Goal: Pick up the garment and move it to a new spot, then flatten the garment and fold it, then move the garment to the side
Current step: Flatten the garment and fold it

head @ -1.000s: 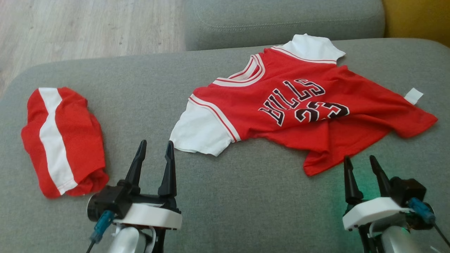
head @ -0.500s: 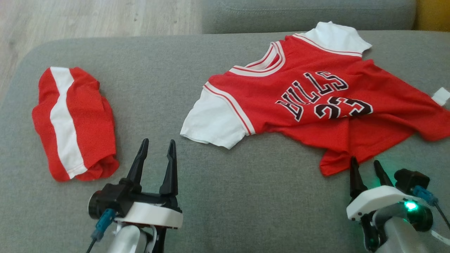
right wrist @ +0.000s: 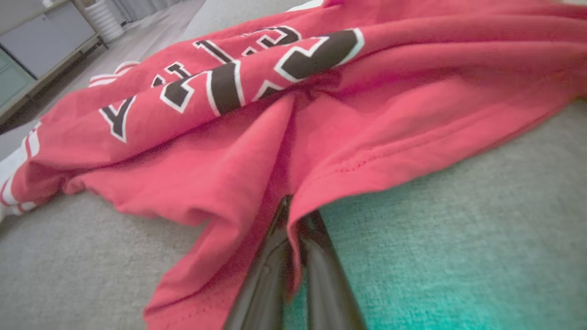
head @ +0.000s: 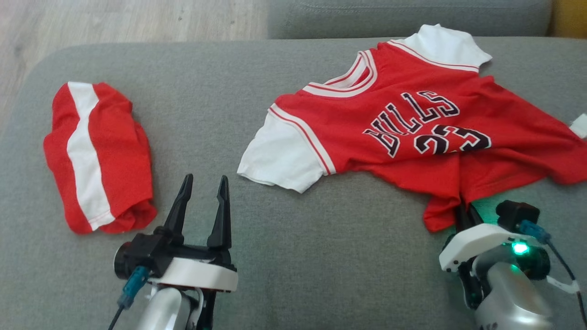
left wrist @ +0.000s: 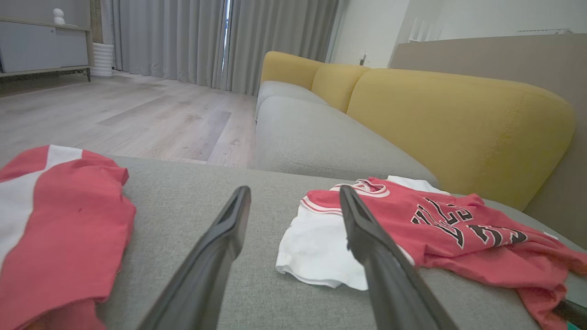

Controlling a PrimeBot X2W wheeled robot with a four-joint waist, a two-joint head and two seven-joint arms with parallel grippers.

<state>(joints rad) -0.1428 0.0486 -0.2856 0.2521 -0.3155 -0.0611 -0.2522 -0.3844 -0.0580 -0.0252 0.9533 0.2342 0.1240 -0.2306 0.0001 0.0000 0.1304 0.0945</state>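
Gripping: my right gripper [right wrist: 293, 215] has both fingers pinched together on a fold of the jersey [head: 412, 133] at its near hem. The right wrist view shows cloth running between the fingers.
Left side: my left gripper [head: 204, 181] has its fingers spread apart and holds nothing. It hovers over bare cushion near the white sleeve [head: 275, 158] without touching it.
Jersey spot: right half of the grey seat cushion [head: 275, 91], print side up, collar away from me. It's rumpled, with a crease under the number and the hem bunched where I've got it.
Other item: a folded red-and-white garment [head: 98, 156] sits at the cushion's left end, well apart from the jersey.
Done so far: my read is that only the grasp for the pickup is made. The jersey still lies on the cushion, not lifted as far as I can see.
Left to do: lift it, carry it to a new spot, flatten, fold, then move it aside. That's nearly the whole task.
Watch: gripped at one hem point it will likely hang bunched, so I'd expect to need the left gripper for spreading.
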